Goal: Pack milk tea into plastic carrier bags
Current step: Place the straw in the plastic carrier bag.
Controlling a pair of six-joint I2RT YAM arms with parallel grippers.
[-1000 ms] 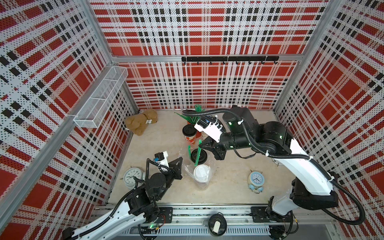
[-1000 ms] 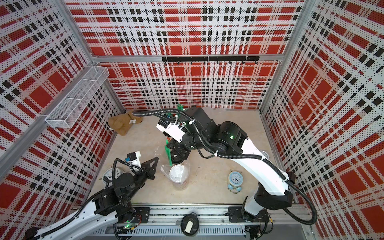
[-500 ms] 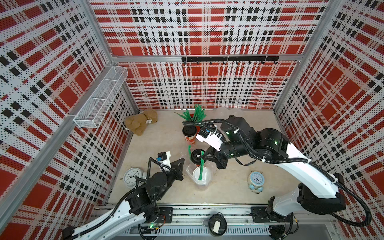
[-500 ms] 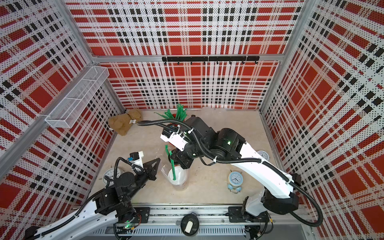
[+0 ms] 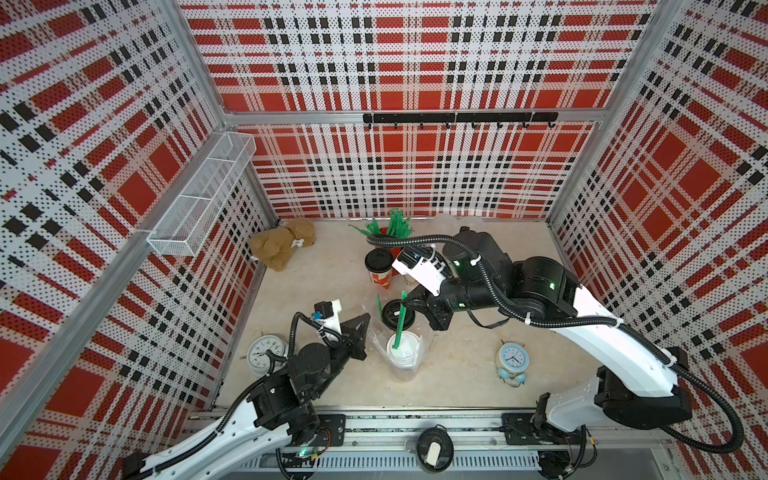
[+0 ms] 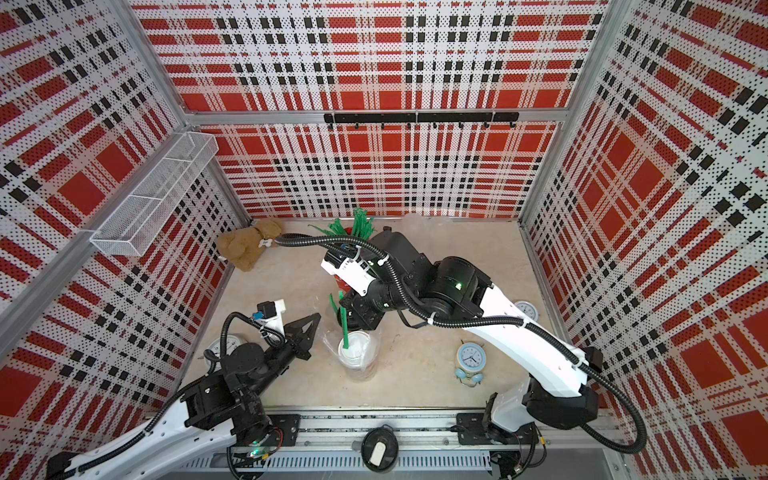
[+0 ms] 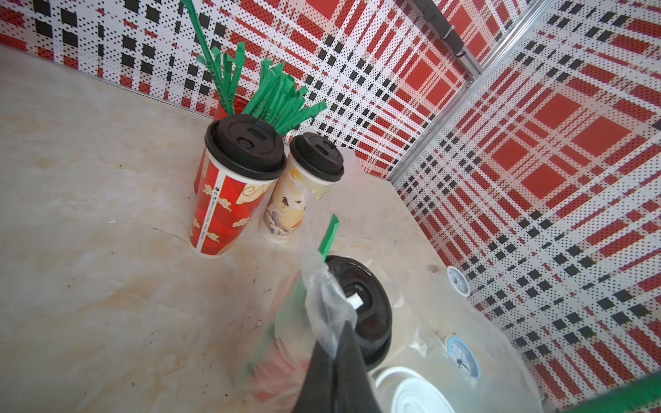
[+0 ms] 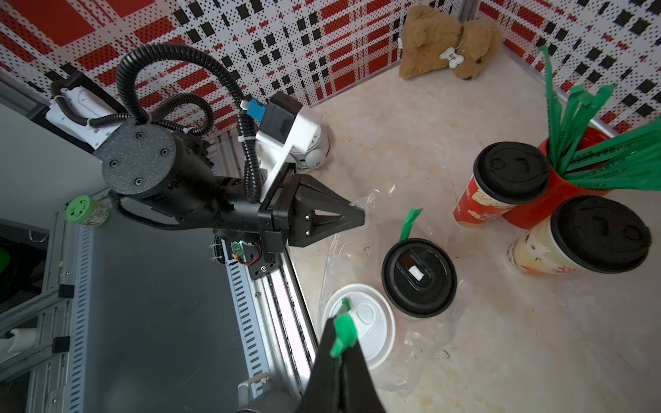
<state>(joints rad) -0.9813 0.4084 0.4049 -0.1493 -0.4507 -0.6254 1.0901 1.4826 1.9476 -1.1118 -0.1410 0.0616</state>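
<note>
Two cups of milk tea are being held upright inside a clear bag that is standing around the middle of the table, toward the near edge. A white-lidded cup is being carried on the bag's near side, and a black-lidded cup just beside it on the far side. A loose straw is also being carried in the bag, left of the black lid.

The bag's left edge is being pinched and held up by the left jaws, which are pressed together on the thin plastic. A green straw is being gripped at its top end by the right jaws, clamped together on it. It is being held steeply, with its lower end over the white lid. Whether that end is touching the lid cannot be told.

Farther back, a red cup and a cream cup, both black-lidded, are being left standing side by side outside the bag. They are just in front of a red tub of straws. A second bag is being left crumpled against the far wall, right of the tub.

A teddy bear is being left lying in the far left corner. A white clock is being left on the near left and a blue alarm clock on the near right.
</note>
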